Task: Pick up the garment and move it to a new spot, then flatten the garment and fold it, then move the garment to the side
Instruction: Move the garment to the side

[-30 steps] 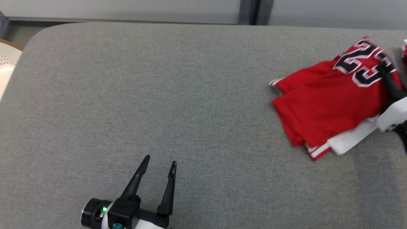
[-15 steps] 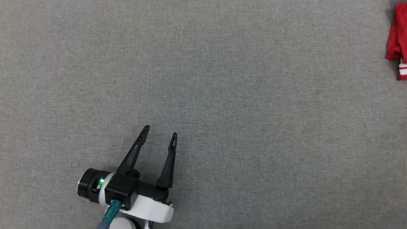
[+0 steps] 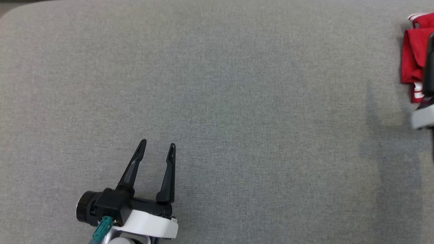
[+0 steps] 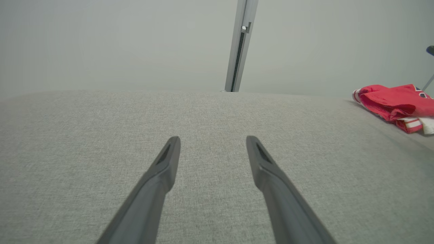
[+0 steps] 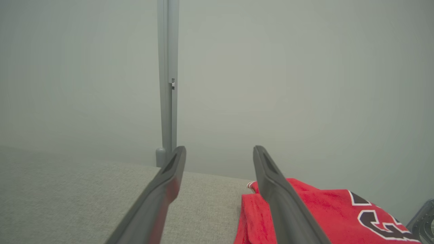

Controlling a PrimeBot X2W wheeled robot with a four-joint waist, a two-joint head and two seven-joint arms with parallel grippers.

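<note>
The garment is a red jersey [image 3: 411, 57] with white trim and black numbers, lying bunched and folded at the far right edge of the grey cushion [image 3: 237, 101]. It also lies at the right in the left wrist view as the jersey [image 4: 390, 100]. My right gripper [image 5: 219, 149] is open just above the jersey [image 5: 322, 213], with nothing between its fingers. Its pale wrist [image 3: 422, 117] cuts into the head view's right edge. Far to the left over bare cushion, my left gripper [image 3: 157, 144] is open and holds nothing; its fingers [image 4: 166, 162] point toward the back wall.
The cushion's rounded back corner [image 3: 13, 8] is at the upper left. Behind the cushion stands a pale wall with a vertical metal post [image 4: 237, 47], also seen as the post [image 5: 166, 84]. A grey metal part [image 5: 420, 220] sits at the right, beyond the jersey.
The head camera has swung, so the jersey went from mid-right to the view's right edge. The left gripper stays open. The right wrist is back at the right edge.
</note>
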